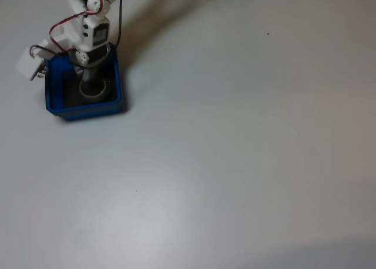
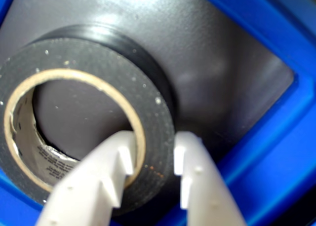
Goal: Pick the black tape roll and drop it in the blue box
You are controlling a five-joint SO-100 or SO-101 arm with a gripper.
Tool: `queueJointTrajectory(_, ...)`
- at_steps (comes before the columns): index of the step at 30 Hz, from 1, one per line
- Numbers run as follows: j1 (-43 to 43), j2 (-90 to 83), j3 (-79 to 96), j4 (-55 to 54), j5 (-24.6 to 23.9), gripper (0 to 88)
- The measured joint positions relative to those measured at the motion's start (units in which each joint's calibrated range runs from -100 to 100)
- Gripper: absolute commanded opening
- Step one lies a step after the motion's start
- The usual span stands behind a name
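Fixed view, far left of the bench [image 1: 235, 163]: your arm [image 1: 91, 28] reaches down from the top edge, white body with red and black wires, straight into the blue box [image 1: 54, 98]. The box sits flat on the pale bench near the upper left corner, dark floor inside. The black tape roll [image 1: 101, 94] lies flat on that floor, pale core showing, right under the pincer [image 1: 89, 81]. Rest of the bench to the right is plain. Wrist view, left to right: the black tape roll [image 2: 98, 73] fills the left half, beige core ring facing the camera, resting on the dark floor of the blue box [image 2: 276, 137], blue rim wrapping the right and lower sides. Your pincer [image 2: 150, 159] comes in from the bottom edge, narrowly parted; one white finger [image 2: 106, 174] sits inside the core, the other [image 2: 197, 181] outside the roll's black wall, wall between them. Cannot tell if the pads actually press the tape or sit just off it.
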Motion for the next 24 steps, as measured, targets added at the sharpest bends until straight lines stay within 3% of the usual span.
queueJointTrajectory(24, -2.87, -5.84, -0.09, 0.00, -0.08, 1.2)
